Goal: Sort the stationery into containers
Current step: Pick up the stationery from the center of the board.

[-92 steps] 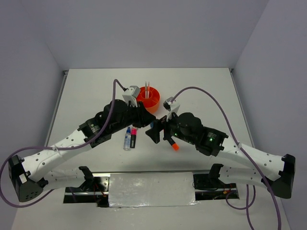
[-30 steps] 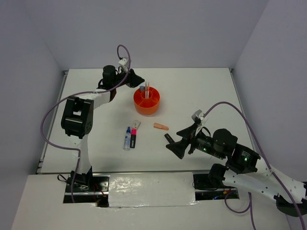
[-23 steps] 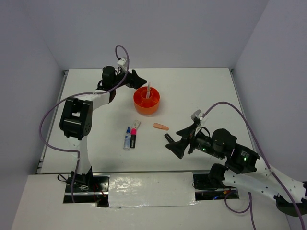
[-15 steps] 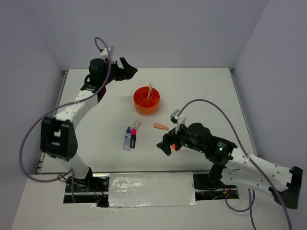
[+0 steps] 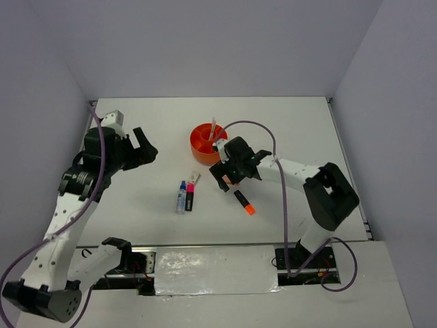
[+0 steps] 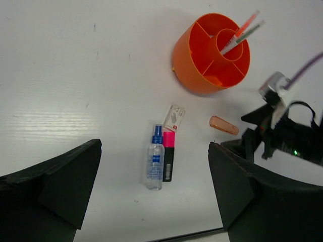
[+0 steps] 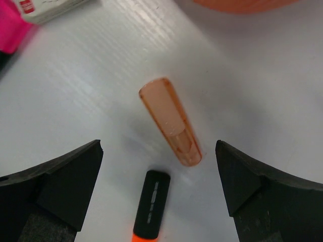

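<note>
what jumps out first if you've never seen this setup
The bright orange organiser in the middle of the table draws the eye first, with two thin pens standing in its central tube. Just in front of it the right gripper hangs open over a short peach piece, and an orange-black highlighter lies close by.

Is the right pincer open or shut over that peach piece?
Open. The right pincer is spread wide, one finger either side of the peach piece, which lies flat and untouched.
</note>
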You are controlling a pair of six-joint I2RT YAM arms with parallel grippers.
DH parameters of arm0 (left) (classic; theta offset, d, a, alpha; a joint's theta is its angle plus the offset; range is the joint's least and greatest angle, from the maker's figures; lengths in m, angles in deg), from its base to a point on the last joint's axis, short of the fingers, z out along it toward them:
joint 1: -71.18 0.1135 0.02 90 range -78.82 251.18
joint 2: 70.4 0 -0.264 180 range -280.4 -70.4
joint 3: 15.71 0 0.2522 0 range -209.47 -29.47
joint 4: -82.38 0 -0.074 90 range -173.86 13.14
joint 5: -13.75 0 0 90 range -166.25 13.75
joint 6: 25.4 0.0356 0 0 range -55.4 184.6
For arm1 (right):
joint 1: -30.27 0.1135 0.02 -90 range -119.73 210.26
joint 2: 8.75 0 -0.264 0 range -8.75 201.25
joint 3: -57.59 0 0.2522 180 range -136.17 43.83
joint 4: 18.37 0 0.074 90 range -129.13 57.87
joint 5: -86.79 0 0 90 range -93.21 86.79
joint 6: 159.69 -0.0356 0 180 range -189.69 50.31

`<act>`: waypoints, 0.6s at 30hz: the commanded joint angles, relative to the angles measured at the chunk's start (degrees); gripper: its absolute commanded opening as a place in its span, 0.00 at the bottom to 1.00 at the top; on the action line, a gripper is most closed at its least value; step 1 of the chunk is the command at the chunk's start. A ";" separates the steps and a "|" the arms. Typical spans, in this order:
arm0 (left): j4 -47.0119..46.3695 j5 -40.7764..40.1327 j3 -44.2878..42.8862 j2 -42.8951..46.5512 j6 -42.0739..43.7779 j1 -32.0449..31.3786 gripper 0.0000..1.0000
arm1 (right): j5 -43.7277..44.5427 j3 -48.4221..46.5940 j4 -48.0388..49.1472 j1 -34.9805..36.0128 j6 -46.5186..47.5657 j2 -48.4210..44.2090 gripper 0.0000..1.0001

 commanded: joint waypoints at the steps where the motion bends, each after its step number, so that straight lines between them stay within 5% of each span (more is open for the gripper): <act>1: 6.33 -1.05 -0.64 6.55 9.53 -0.10 0.99 | 2.98 -6.32 -4.39 0.15 7.63 4.47 1.00; 9: 1.52 -0.70 10.60 9.63 11.06 -0.09 0.99 | -7.74 -10.47 -6.06 -2.84 12.75 8.96 0.93; 18: -2.02 -1.05 13.43 10.86 10.43 -0.10 0.99 | -5.64 -9.15 -8.00 -2.75 11.87 11.95 0.76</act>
